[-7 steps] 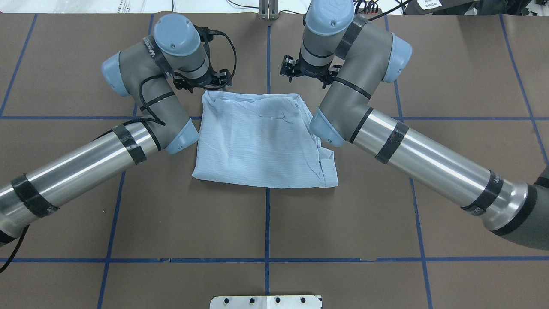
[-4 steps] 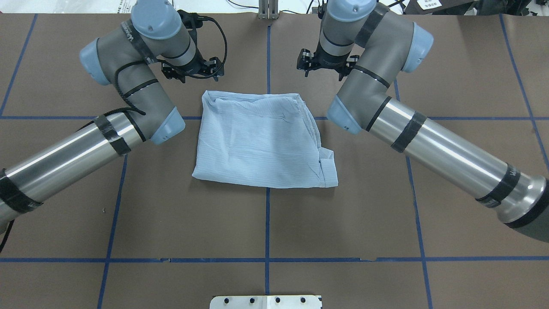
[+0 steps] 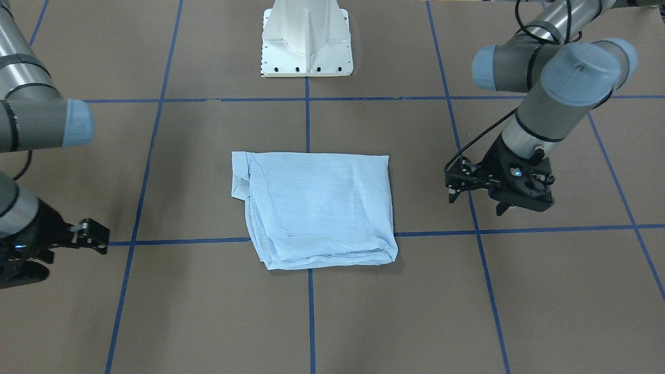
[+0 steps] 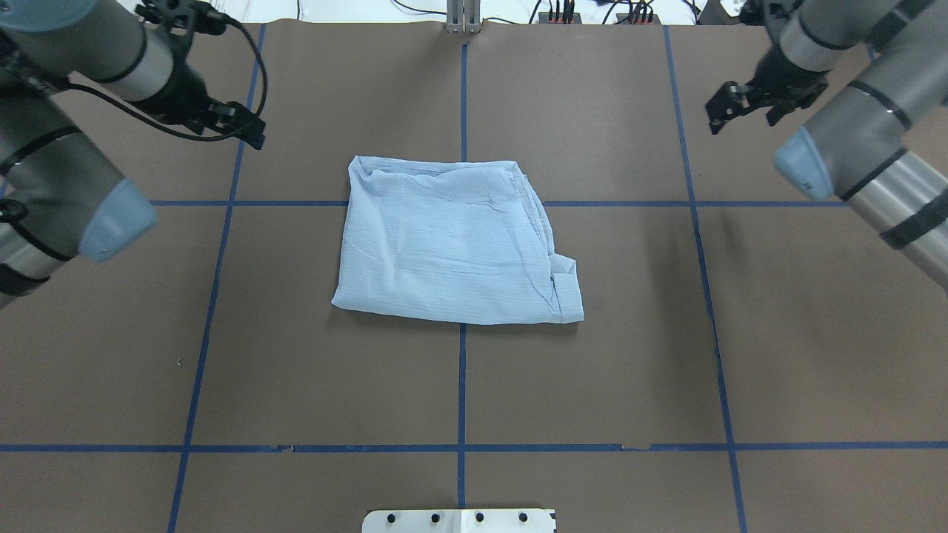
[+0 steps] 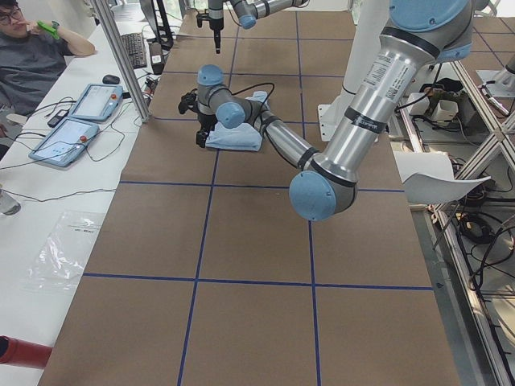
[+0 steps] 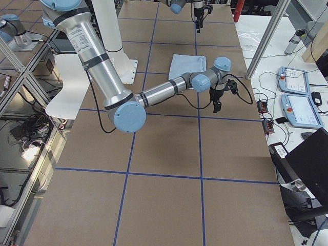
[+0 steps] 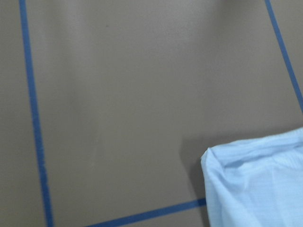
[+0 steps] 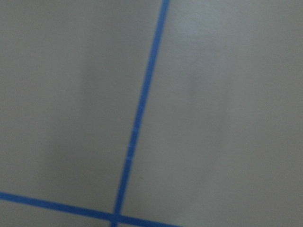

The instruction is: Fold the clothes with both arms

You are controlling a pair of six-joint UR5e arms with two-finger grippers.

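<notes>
Brown paper-covered tabletop [image 4: 592, 370], marked into squares by blue tape lines. One pale blue, finely striped button-up shirt [image 4: 452, 244] lies near the middle, folded into a rough rectangle with layered edges along its right side. Two grey-and-silver tubular robot arms reach in, the left arm [image 4: 52, 163] to the shirt's left and the right arm [image 4: 866, 148] to its right. Each carries one black two-finger gripper. The left gripper [image 4: 241, 127] hangs beyond the shirt's far left corner, fingers spread, holding nothing. The right gripper [image 4: 740, 117] hangs well beyond the far right corner, likewise spread and unladen. Neither touches the shirt. One white pedestal base [image 3: 306, 41] stands on the robot's side of the shirt.
</notes>
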